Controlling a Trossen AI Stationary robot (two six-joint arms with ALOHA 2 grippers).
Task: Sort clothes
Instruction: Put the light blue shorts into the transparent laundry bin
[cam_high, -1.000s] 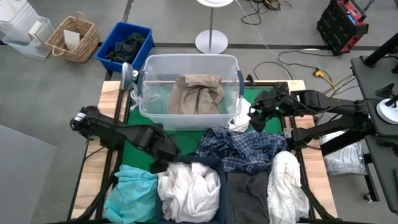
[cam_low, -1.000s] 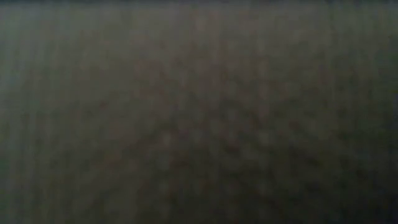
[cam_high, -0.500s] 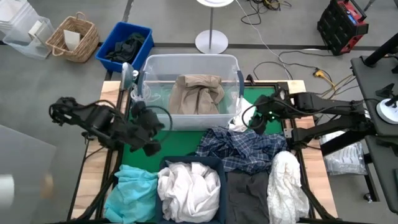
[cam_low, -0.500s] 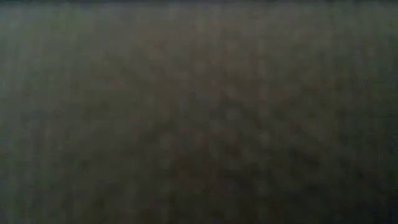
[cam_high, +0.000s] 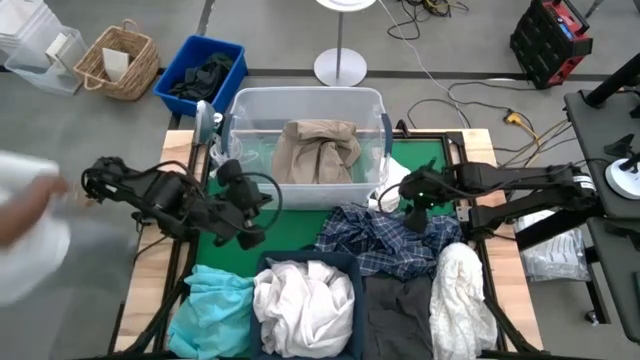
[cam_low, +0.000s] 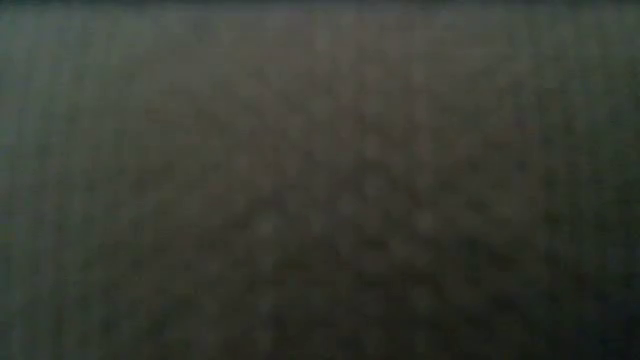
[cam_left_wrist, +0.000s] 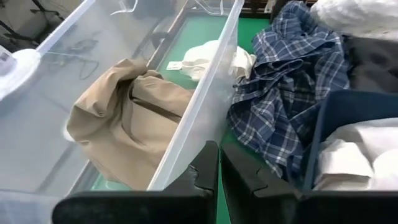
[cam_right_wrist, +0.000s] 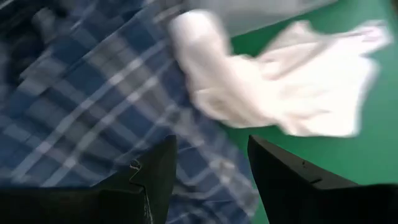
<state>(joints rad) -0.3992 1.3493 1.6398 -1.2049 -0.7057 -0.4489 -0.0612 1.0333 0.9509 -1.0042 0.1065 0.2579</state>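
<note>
My left gripper is shut and empty, hovering over the green mat just near of the clear tub; in its wrist view it points along the tub's near wall. A beige garment lies in the tub. My right gripper is open and hovers over the blue-and-white plaid shirt and a small white garment on the mat. White clothes fill the navy bin. A teal garment, a dark grey one and another white one lie along the near edge.
The navy bin's rim stands just near of the plaid shirt. A blue crate and a wicker basket stand on the floor beyond the table. A person's blurred hand or sleeve shows at the left. The low view is dark.
My left gripper has risen and moved a little toward the table's far side, and now hovers by the tub. My right gripper has shifted slightly toward the plaid shirt. A person's hand has come in at the left.
</note>
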